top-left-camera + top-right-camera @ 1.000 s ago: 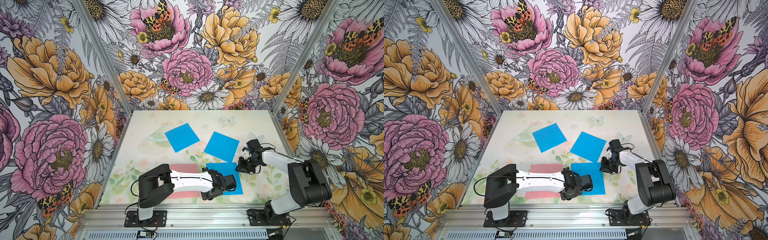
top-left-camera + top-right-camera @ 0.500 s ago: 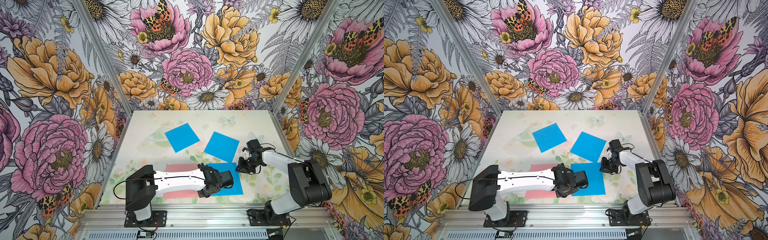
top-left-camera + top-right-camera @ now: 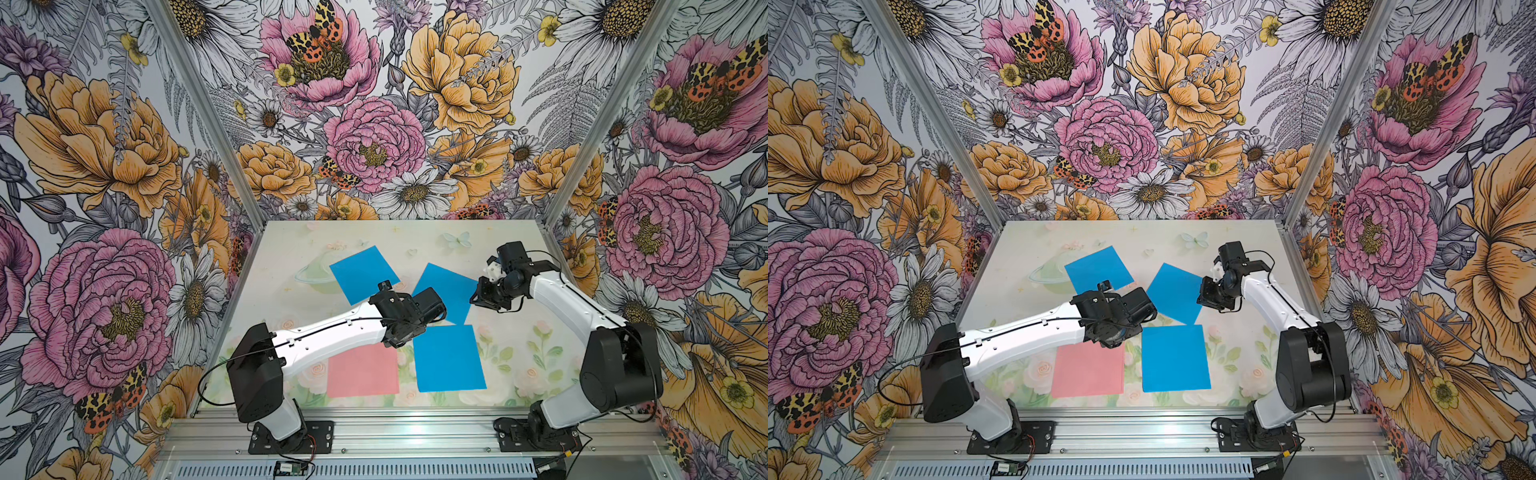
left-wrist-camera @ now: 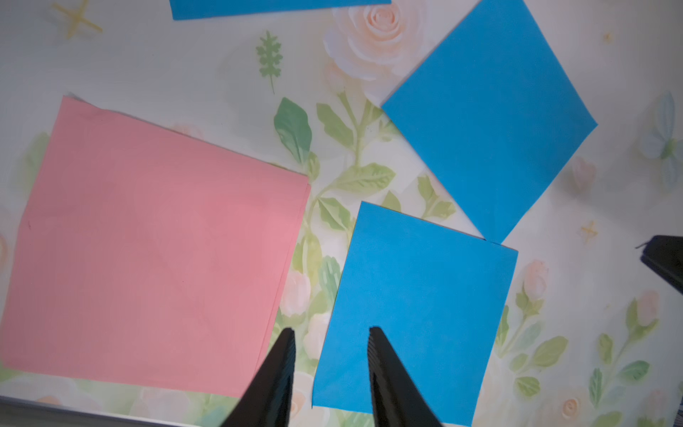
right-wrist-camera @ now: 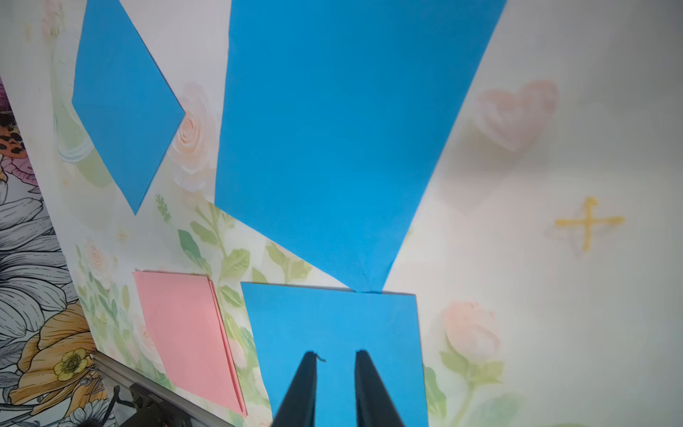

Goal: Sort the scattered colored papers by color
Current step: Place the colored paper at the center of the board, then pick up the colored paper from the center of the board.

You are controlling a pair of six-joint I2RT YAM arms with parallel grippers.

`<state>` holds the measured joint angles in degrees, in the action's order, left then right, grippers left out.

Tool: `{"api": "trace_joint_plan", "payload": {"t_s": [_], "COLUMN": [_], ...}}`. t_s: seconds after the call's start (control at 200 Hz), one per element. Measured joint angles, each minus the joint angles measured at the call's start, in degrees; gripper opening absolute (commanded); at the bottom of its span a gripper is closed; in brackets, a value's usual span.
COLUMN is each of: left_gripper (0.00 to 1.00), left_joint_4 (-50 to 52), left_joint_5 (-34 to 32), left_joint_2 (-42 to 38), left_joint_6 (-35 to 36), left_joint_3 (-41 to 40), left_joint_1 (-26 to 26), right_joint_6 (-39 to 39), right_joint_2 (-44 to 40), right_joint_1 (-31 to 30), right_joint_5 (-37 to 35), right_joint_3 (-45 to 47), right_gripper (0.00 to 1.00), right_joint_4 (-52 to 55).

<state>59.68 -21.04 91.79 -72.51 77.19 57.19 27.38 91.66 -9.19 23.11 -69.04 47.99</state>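
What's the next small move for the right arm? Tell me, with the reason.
Probably lower the open right gripper onto the corner beside it of the middle blue sheet and pinch. The pink stack looks done, but that sheet, the far blue sheet and the near blue sheet lie spread.

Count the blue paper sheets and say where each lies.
3. The far blue sheet lies farthest back; the middle blue sheet is tilted, its near corner meeting the near blue sheet, which lies beside the pink stack. None seems hidden.
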Motion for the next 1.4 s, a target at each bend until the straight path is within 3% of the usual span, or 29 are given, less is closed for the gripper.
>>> {"api": "trace_joint_plan", "payload": {"t_s": [0.195,0.285,0.42,0.696,1.401], "left_gripper": [0.41,0.41,0.33,0.3,0.34], "left_joint_4": [-5.9,-7.0,-9.6,-9.6,-8.5], "left_joint_5": [6.7,10.1,14.6,21.9,26.7], "left_joint_2": [2.1,10.5,23.6,34.5,39.5], "left_joint_6": [13.7,20.7,27.8,32.5,32.5], "left_joint_3": [0.7,7.4,17.4,26.7,29.5], "left_joint_1": [-16.0,-20.9,-23.8,-25.2,-22.2], "right_joint_6": [-0.5,-1.2,-1.5,-1.5,-1.5], "right_joint_2": [14.1,19.3,26.8,37.9,38.3], "right_joint_1": [0.0,0.4,1.0,2.6,3.7], "right_joint_5": [-1.8,-3.0,-4.3,-6.7,-10.1], "right_joint_3": [-17.5,-24.2,-30.8,-34.8,-35.0], "right_gripper": [0.22,0.21,0.21,0.18,0.18], "right_joint_4": [1.6,1.7,1.9,3.2,8.0]}}
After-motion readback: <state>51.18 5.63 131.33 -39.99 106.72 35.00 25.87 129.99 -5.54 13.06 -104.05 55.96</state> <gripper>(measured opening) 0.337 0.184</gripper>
